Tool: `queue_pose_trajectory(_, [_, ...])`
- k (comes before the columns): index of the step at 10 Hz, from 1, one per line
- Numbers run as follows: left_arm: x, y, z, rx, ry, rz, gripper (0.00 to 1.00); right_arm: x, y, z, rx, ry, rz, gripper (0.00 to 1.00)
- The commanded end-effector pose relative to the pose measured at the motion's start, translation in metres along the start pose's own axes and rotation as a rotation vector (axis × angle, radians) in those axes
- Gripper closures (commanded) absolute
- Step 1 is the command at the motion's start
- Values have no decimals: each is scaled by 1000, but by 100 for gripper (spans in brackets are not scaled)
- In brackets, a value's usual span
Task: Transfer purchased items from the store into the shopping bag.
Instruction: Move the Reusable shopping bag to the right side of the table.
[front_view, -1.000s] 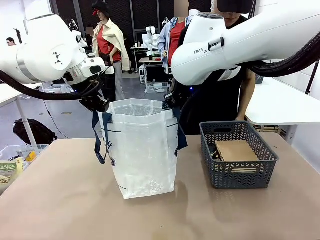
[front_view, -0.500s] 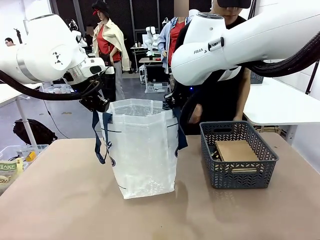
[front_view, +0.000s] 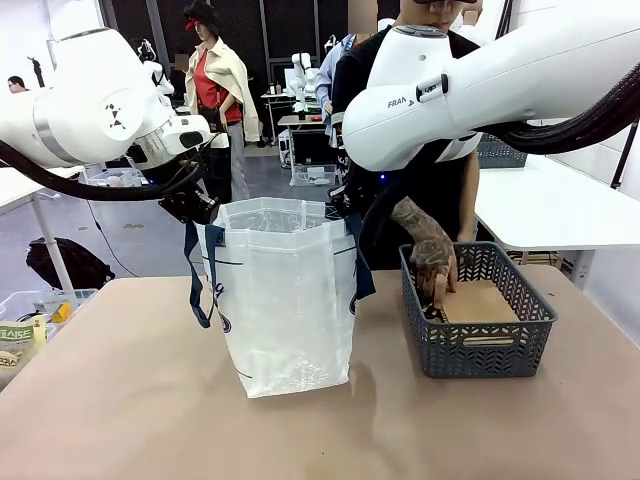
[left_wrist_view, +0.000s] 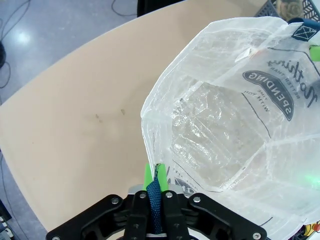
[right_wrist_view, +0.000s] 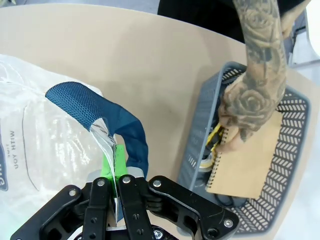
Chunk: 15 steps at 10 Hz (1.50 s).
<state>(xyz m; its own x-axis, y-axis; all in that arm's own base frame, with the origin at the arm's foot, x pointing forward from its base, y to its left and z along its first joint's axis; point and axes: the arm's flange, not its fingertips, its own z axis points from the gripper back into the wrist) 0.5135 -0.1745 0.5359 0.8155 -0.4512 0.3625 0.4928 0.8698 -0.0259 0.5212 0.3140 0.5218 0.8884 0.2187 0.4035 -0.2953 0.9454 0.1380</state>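
Table (front_view: 120, 400) carried the bag (front_view: 285, 300) upright near its middle, mouth held wide. Toward the right edge, well apart from it, sat the basket (front_view: 478, 345) with a tan notebook (front_view: 480, 300) inside. A person's hand (front_view: 433, 262) reached in, touching the notebook. The left gripper (left_wrist_view: 152, 175) and right gripper (right_wrist_view: 114, 160) each stood clenched on the bag's rim.

The left arm (front_view: 90, 110) and right arm (front_view: 500, 80) are held raised beside the shopping bag (front_view: 285, 310). The left gripper (left_wrist_view: 152, 172) is clamped on its left rim, the right gripper (right_wrist_view: 114, 157) on its right rim.
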Motion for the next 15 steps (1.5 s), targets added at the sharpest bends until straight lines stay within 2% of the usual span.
queue_pose_trajectory(1, [-2,0,2,-2,6,15,100,-3,-2,0,9,2,-11,100])
queue_pose_trajectory(15, [-2,0,2,-2,6,15,100,-3,-2,0,9,2,-11,100])
